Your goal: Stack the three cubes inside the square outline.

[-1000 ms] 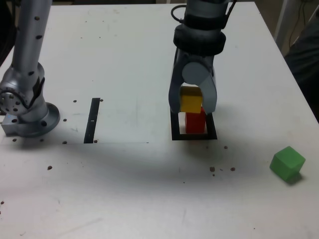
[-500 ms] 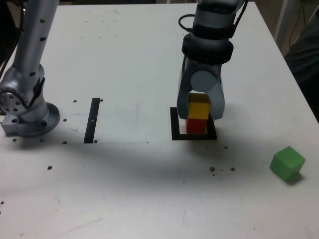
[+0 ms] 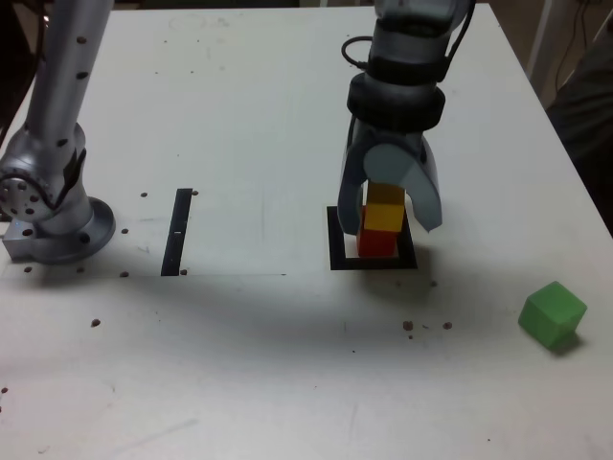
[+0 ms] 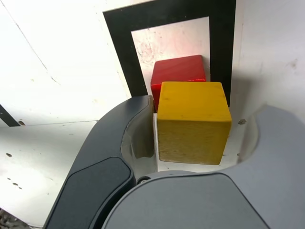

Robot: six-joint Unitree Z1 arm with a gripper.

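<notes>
The yellow cube (image 3: 385, 216) rests on the red cube (image 3: 377, 243) inside the black square outline (image 3: 335, 251). My gripper (image 3: 388, 225) is straddling the stack, open, its jaws spread on either side of the yellow cube. In the wrist view the yellow cube (image 4: 193, 121) sits slightly offset over the red cube (image 4: 177, 71). One finger (image 4: 119, 143) lies close against the yellow cube's side, and a gap shows at the other finger. The outline (image 4: 119, 47) frames both cubes. The green cube (image 3: 552, 313) lies alone toward the exterior view's near right.
A thin black strip (image 3: 177, 230) lies on the white table at the exterior view's left of the outline. The arm's grey base (image 3: 48, 206) stands at the far left. Small dark specks (image 3: 426, 326) dot the tabletop near the outline.
The gripper brought the yellow cube to the right, square onto the red cube. Its jaws then spread apart, letting the yellow cube go.
</notes>
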